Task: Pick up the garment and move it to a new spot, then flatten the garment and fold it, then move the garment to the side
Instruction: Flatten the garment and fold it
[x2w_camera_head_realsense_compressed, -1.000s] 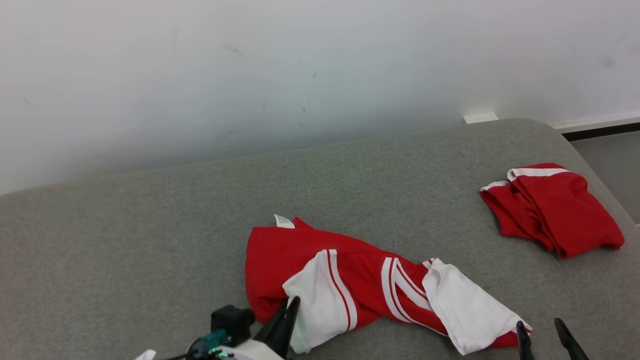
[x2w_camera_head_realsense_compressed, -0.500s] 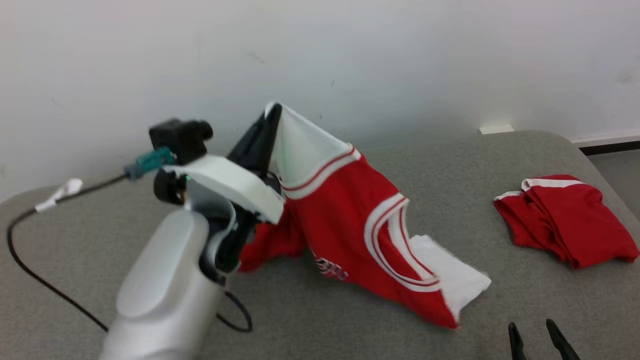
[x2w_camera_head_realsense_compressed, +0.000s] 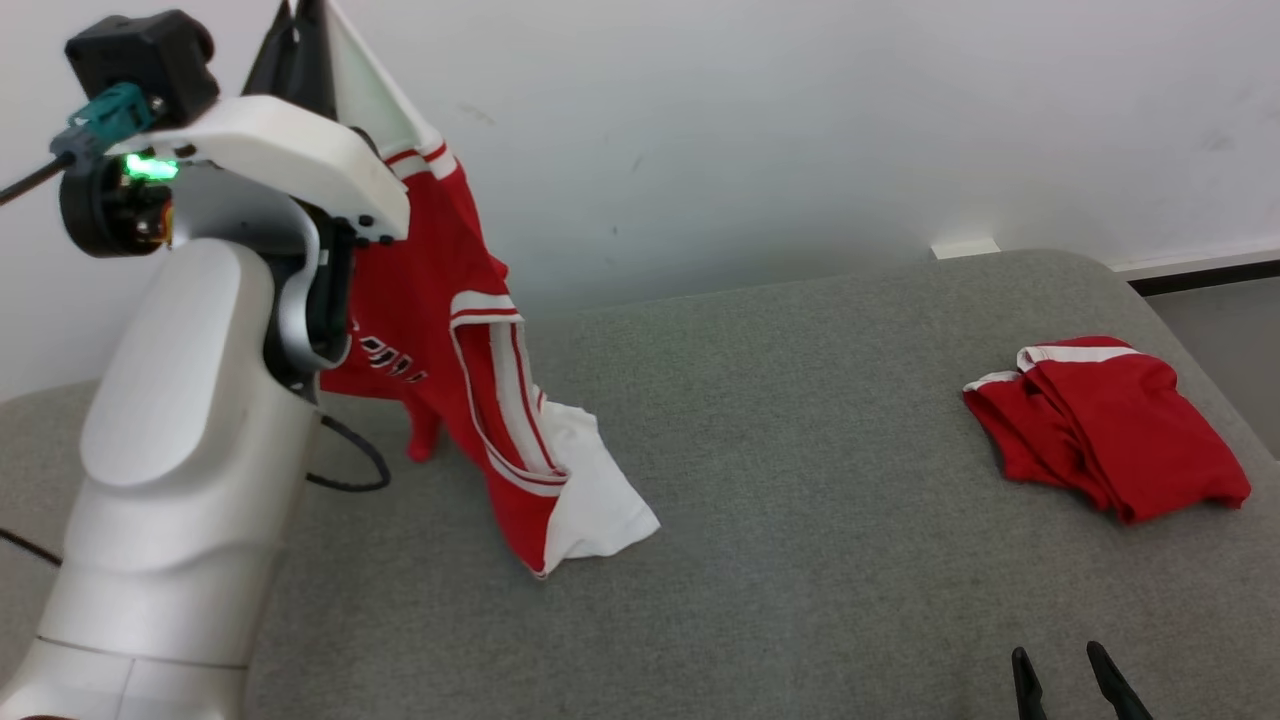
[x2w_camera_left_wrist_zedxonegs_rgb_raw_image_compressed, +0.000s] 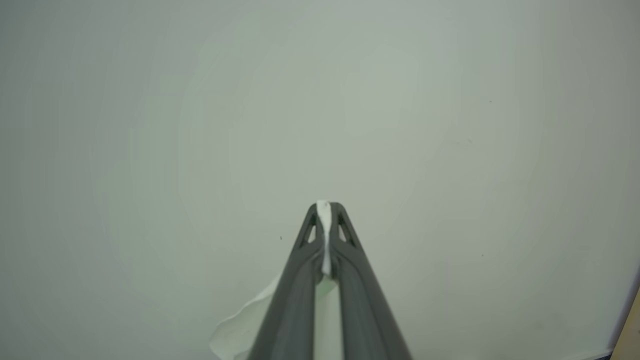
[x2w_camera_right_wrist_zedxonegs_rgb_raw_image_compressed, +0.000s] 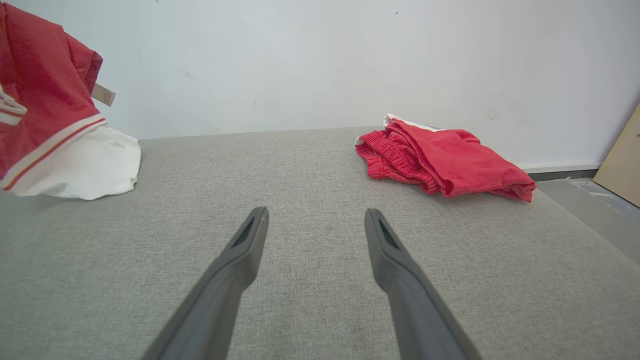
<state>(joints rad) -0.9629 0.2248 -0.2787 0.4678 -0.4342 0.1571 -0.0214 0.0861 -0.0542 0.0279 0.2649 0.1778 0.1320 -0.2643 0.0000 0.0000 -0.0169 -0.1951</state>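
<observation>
Surface (x2w_camera_head_realsense_compressed: 800, 520): broad bare stretch between the jersey (x2w_camera_head_realsense_compressed: 470, 380) hem at left and the folded shorts (x2w_camera_head_realsense_compressed: 1100, 430) at far right; passage open. Right claw (x2w_camera_head_realsense_compressed: 1065, 685), jaws apart, has bare surface directly ahead. Left side obstructed: raised left arm (x2w_camera_head_realsense_compressed: 180, 450), the jersey hanging from the left claw (x2w_camera_left_wrist_zedxonegs_rgb_raw_image_compressed: 324, 207), a cable (x2w_camera_head_realsense_compressed: 350, 470) looped beside them. Wall (x2w_camera_head_realsense_compressed: 800, 120) bounds the far edge.

Head high, right wrist low, sharing garment (x2w_camera_head_realsense_compressed: 455, 330), left facing wall (x2w_camera_left_wrist_zedxonegs_rgb_raw_image_compressed: 450, 100)
</observation>
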